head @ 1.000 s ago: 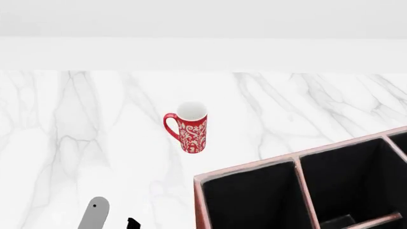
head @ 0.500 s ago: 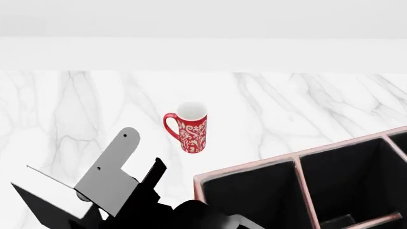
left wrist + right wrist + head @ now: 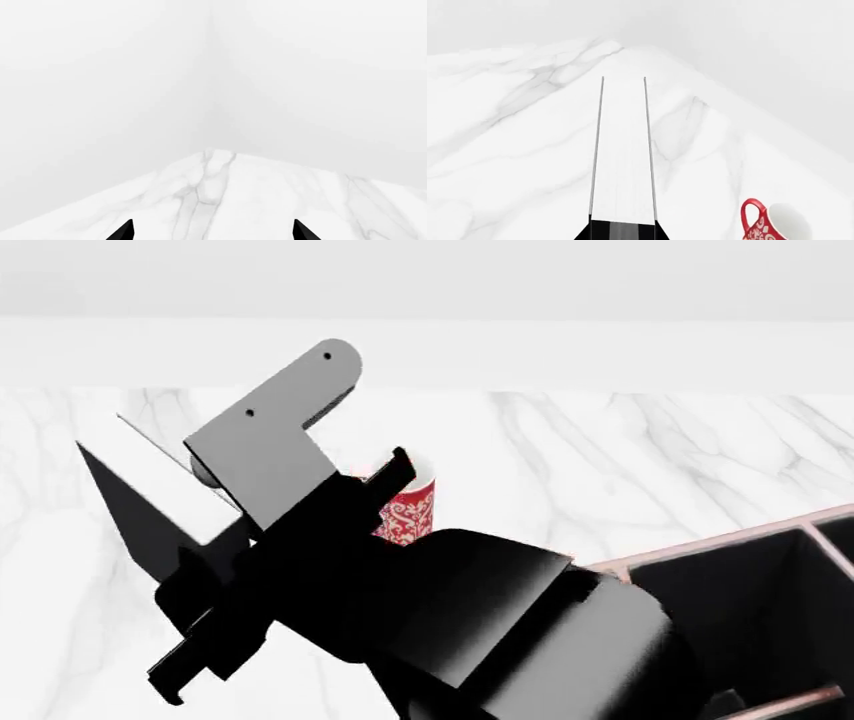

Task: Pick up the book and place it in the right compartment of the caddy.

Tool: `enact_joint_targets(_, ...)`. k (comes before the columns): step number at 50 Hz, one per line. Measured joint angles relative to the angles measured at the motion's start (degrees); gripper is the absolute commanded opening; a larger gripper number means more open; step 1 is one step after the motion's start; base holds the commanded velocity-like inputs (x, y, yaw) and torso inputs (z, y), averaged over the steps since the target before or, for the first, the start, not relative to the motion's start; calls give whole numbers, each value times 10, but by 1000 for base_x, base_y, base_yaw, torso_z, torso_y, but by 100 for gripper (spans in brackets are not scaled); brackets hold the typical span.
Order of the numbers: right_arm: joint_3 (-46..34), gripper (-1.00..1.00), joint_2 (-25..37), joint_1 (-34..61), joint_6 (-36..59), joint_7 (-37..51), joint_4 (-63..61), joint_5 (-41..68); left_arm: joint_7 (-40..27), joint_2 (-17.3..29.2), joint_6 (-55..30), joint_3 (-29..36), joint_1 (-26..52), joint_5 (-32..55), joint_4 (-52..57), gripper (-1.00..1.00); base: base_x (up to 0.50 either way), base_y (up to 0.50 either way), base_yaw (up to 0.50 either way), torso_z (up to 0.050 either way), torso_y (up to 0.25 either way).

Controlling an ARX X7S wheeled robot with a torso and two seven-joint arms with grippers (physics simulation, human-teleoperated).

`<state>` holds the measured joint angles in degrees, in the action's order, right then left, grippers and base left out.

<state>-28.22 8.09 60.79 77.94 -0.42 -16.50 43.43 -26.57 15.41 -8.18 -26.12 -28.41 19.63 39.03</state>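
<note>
My right gripper [image 3: 254, 540] is shut on the book [image 3: 140, 515], a black hardcover with white page edges, and holds it in the air left of the caddy [image 3: 694, 545]. In the right wrist view the book [image 3: 622, 150] sticks straight out from between the jaws of the right gripper [image 3: 622, 229], white page edges facing the camera. The caddy's pink rim and black compartments show at the lower right, partly hidden by the arm. My left gripper [image 3: 212, 233] is open and empty over the marble; it does not show in the head view.
A red patterned mug [image 3: 411, 508] stands on the white marble table [image 3: 641, 460], half hidden behind my right arm; it also shows in the right wrist view [image 3: 774, 224]. A white wall runs along the table's far edge.
My right arm has risen from the bottom edge into the middle of the head view, carrying the book upward. It now covers part of the mug and the caddy's left end.
</note>
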Motion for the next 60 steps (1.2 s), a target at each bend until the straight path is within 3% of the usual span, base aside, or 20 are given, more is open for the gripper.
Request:
enact_joint_targets(12, 94, -100, -8, 64, 50, 70, 43, 7, 0, 1, 3, 0, -1, 1, -2, 100, 0, 0, 0, 0, 1)
enact_joint_targets(25, 175, -100, 25, 108, 90, 153, 73, -8, 1, 1, 9, 2, -2, 2, -8, 100, 0, 0, 0, 0, 1)
enact_joint_targets(39, 221, -100, 120, 123, 111, 318, 93, 93, 1, 3, 11, 0, -3, 5, -7, 100, 0, 0, 0, 0, 1)
enact_joint_targets(60, 280, -100, 268, 73, 106, 523, 88, 291, 0, 5, 14, -2, -6, 8, -5, 100, 0, 0, 0, 0, 1)
